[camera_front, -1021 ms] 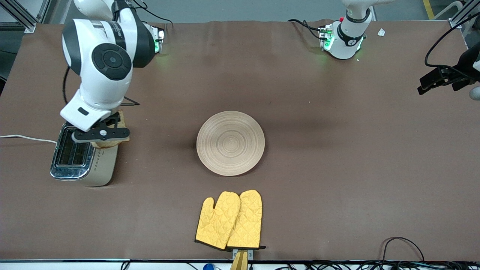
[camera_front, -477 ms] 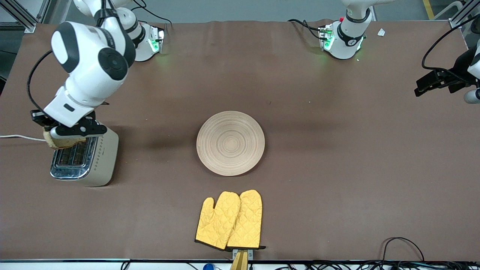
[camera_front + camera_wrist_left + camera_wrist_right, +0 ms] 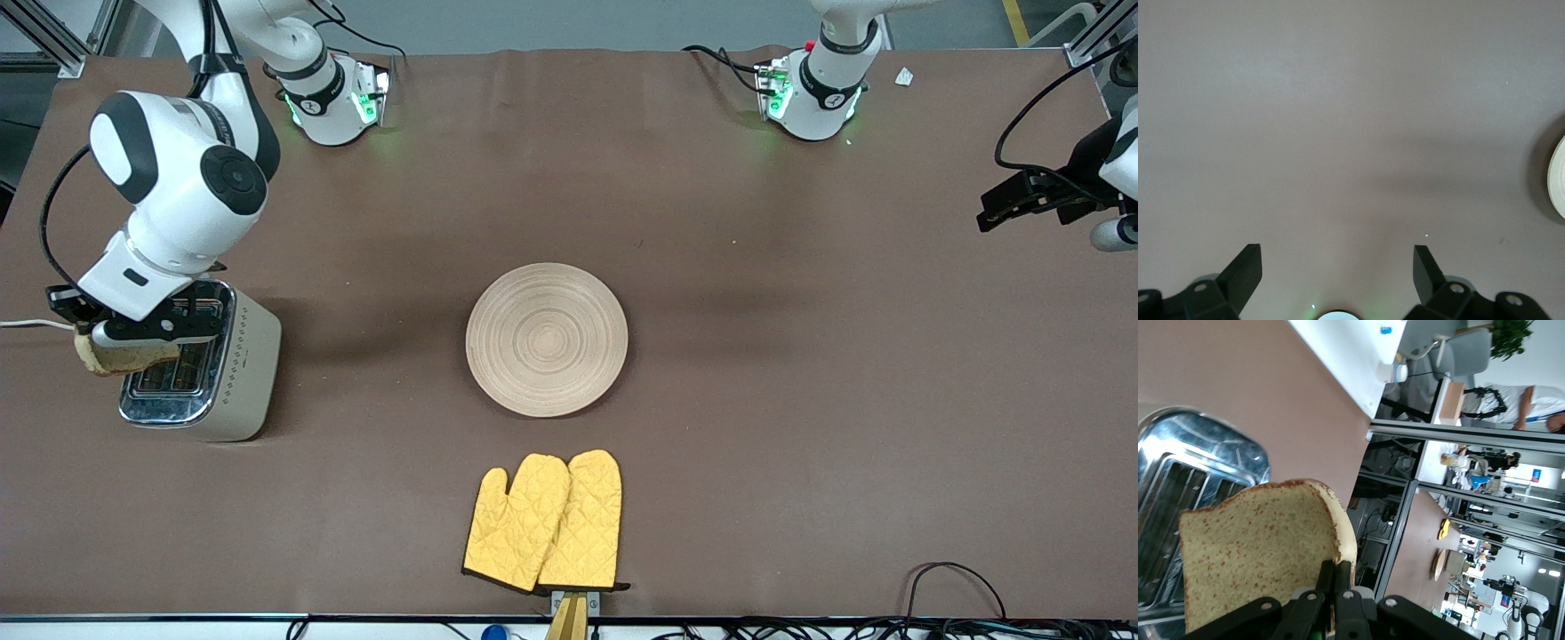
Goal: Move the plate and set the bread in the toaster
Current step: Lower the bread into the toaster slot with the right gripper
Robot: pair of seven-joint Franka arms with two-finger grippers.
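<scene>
The brown bread slice hangs in my right gripper, which is shut on its crust edge. It is over the outer edge of the cream toaster, on the side away from the plate. In the right wrist view the bread stands on edge in the shut gripper, above the toaster's chrome top and slots. The round wooden plate lies bare at mid-table. My left gripper waits open and empty over the left arm's end of the table. Its wrist view shows a sliver of the plate.
A pair of yellow oven mitts lies nearer the front camera than the plate. The toaster's white cord runs off the table's edge at the right arm's end. Brown cloth covers the table.
My right gripper has carried the bread across the toaster's top, from its plate-side edge to its outer edge. The left gripper has shifted slightly. The plate has not moved.
</scene>
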